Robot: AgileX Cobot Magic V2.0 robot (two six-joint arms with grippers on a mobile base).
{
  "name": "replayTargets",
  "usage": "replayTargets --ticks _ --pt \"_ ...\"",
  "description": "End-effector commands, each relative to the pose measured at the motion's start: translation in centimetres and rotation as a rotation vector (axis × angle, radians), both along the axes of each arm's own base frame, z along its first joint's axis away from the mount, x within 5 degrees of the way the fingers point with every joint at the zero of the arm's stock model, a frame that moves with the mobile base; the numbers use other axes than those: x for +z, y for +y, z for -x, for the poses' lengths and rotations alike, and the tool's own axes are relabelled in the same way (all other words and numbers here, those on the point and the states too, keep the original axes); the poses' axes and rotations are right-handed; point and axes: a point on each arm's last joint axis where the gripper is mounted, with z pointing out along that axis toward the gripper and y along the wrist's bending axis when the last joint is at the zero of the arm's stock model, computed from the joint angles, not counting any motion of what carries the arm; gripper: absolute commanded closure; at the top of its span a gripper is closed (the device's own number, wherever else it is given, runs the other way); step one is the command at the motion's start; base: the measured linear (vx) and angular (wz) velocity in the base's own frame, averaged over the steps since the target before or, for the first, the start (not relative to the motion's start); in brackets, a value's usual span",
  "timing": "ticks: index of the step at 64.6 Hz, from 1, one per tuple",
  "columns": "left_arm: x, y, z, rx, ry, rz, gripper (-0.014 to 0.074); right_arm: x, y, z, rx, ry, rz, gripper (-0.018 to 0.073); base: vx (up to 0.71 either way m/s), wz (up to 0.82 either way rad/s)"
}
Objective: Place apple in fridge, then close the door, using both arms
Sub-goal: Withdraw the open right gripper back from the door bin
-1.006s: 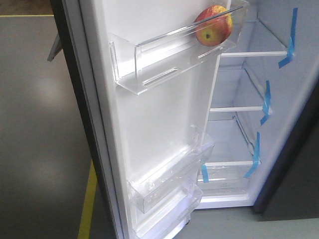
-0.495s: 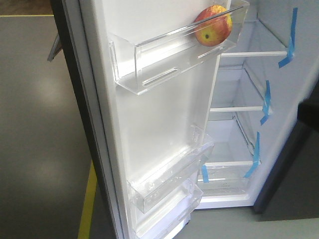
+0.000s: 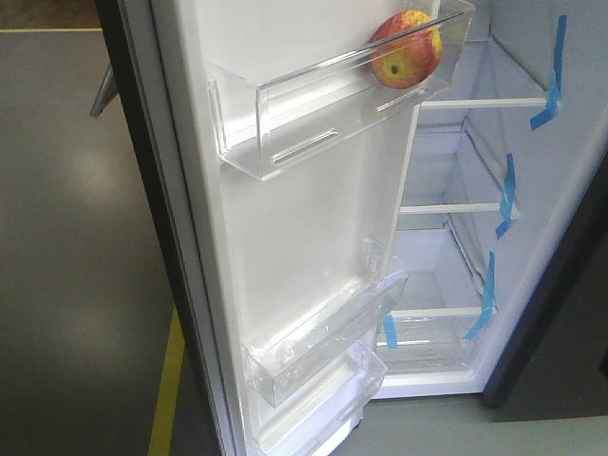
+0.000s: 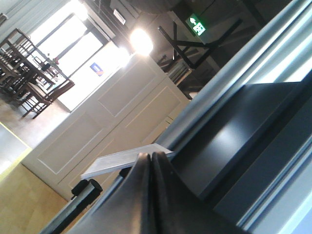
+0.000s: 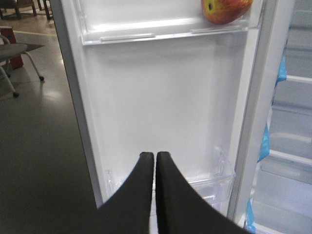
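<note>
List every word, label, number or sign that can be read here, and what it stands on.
No words can be read in any view.
Green lit sign high in the dark background: white arrow-like mark, lettering too small to read.
Small blue panel by the bright window: blurred, unreadable.
White inside of the tall fridge door, blue tape strips: no print visible.

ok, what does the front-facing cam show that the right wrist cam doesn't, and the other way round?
Front-facing only: the yellow floor line and the lowest door bin.
Right wrist only: the right gripper, shut with nothing between its fingers, and a chair at the left edge.
Both: the apple sitting in the top door bin, the white inside of the door, and blue tape on the shelves of the fridge.
</note>
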Motion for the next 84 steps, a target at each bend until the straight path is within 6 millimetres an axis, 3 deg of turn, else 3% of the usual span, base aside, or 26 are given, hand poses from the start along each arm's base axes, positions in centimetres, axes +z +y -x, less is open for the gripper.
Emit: replayTargets --ticks 1,11,22,32,46,70,84 --pt "3.3 0.0 -0.7 -0.009 -0.003 -0.005 0.0601 1.3 -0.3 0.0 -0.048 -0.091 -0.057 0.0562 0.00 0.00" --pt "7.3 0.0 -3.0 -0.021 0.045 -0.010 0.0601 1.3 -0.3 0.0 -0.046 -0.090 -0.062 0.0561 0.00 0.00" --pt "10.8 0.3 -7.4 -0.015 0.128 -0.065 0.0598 1.5 -0.4 0.0 -0.060 -0.109 -0.070 0.0561 0.00 0.00" --pt "12.8 0.6 -11.8 -0.016 0.189 -0.083 0.0592 1.7 -0.5 -0.1 -0.073 -0.128 -0.085 0.0561 0.00 0.00" --pt "14.1 0.8 -18.1 -0.039 0.266 -0.072 0.0582 1.7 -0.6 -0.1 -0.075 -0.130 -0.078 0.0508 0.00 0.00" --pt "15.4 0.4 -26.0 -0.168 0.371 0.074 0.0519 1.8 -0.6 -0.1 -0.086 -0.143 -0.082 0.0129 0.00 0.00" --pt "16.0 -0.9 -29.1 -0.351 0.392 0.162 0.0451 1.8 -0.7 -0.1 -0.089 -0.147 -0.084 0.0121 0.00 0.00"
